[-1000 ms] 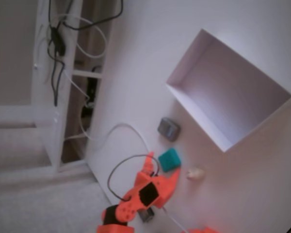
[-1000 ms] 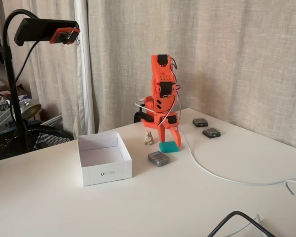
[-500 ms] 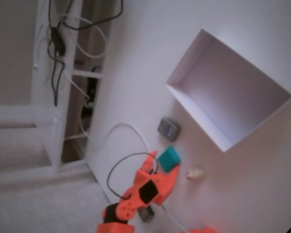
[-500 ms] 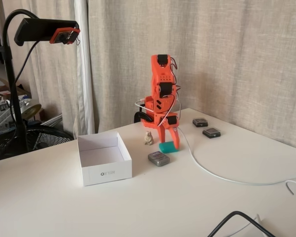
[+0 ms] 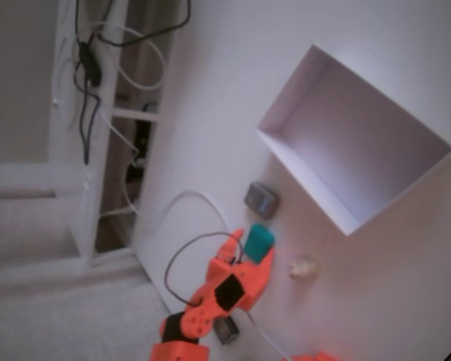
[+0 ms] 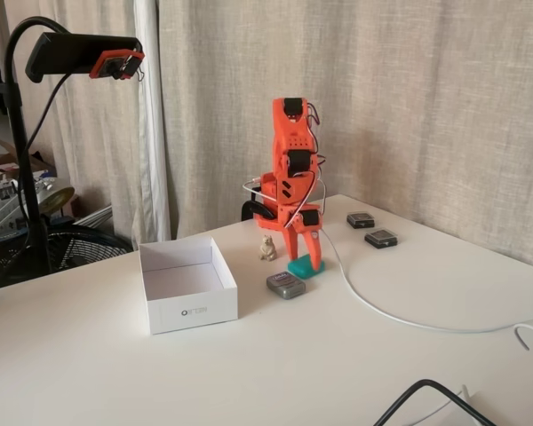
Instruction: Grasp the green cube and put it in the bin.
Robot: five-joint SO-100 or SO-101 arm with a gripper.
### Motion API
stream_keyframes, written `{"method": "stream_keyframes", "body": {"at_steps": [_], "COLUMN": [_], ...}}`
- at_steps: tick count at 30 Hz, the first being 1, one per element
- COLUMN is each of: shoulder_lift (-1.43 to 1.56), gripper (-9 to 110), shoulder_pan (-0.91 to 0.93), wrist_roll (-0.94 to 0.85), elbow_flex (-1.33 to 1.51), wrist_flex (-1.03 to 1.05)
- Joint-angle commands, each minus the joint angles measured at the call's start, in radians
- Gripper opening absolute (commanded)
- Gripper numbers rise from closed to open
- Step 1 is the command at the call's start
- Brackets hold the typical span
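The teal-green cube (image 5: pixel 260 239) rests on the white table, pinched between the orange fingers of my gripper (image 5: pixel 252 248). In the side fixed view the gripper (image 6: pixel 306 260) points straight down, and the green cube (image 6: pixel 299 268) shows at its tips, touching the tabletop. The jaws have narrowed onto the cube's sides. The bin (image 5: pixel 304 177), a large white open box, stands empty a short way beyond the cube; in the side view the bin (image 6: pixel 191 311) lies to the left of the arm.
A dark grey block (image 5: pixel 261 199) (image 6: pixel 286 284) lies between cube and bin. A small beige lump (image 5: pixel 303 267) (image 6: pixel 267 248) sits beside the gripper. Two dark small devices (image 6: pixel 381 238) and a white cable (image 6: pixel 382 315) lie to the right. A camera stand (image 6: pixel 27 177) rises on the left.
The jaws, wide open a second ago, have drawn in onto the green cube. The cube has turned slightly between the fingers. The arm has barely shifted.
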Motion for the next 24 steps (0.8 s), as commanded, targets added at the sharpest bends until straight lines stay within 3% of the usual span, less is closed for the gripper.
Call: {"method": "stream_keyframes", "body": {"at_steps": [1, 8, 15, 24], "shoulder_lift": [-0.04, -0.034, -0.049, -0.051], "gripper": [26, 26, 10, 9], "shoulder_pan": [-0.009, -0.032, -0.058, -0.057], "wrist_roll": [0.003, 0.002, -0.02, -0.035], "elbow_flex": [0.008, 0.025, 0.055, 0.077], "wrist_flex": [-0.029, -0.049, -0.118, -0.146]}}
